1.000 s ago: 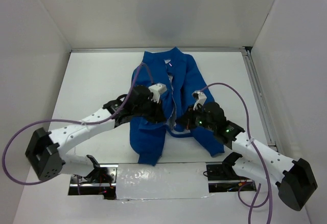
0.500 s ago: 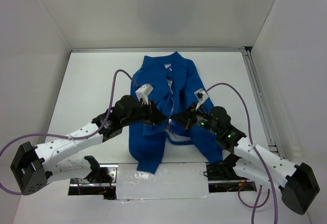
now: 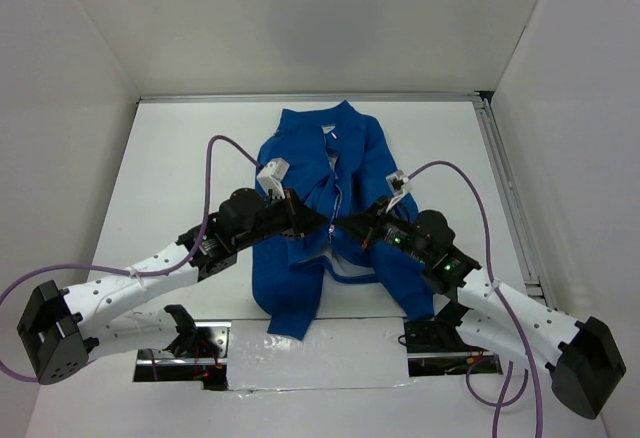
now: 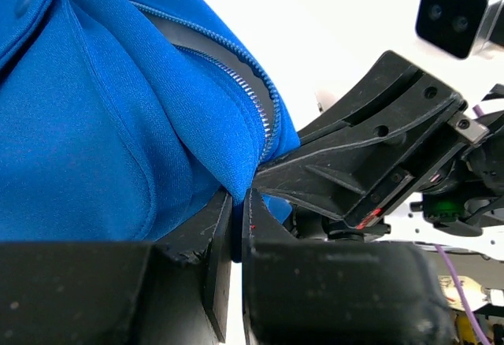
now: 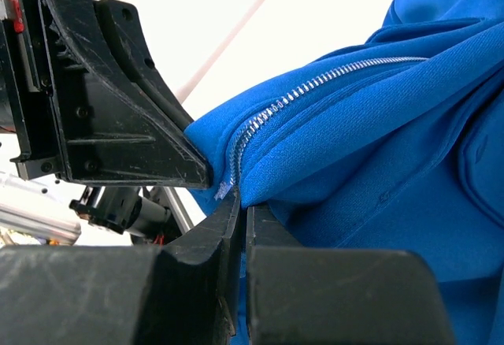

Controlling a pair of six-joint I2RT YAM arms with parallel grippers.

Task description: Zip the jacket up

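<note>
Two pincers stood tip to tip over the lower middle of the garment. Left pincer (image 4: 236, 207): jaws almost closed, nipping a fold of blue fabric at the front edge of the jacket (image 4: 94, 109) — the zipper teeth (image 4: 257, 105) ran down that fold to the fingertips. Right pincer (image 5: 240, 203): jaws pressed nearly together, clamped on the opposite front edge, where a second row of teeth ended just above the fingers. Each wrist view showed the other pincer's black finger just beside the pinched fabric. From above, both arms reached inward from the near edge — left arm from the left, right arm from the right. The jacket lay on the white surface (image 3: 180, 158), front up, collar (image 3: 335, 118) toward the far wall and hem toward the arm bases. Pale lining showed along its centre line. Purple cables (image 3: 230, 143) arched above both arms.
</note>
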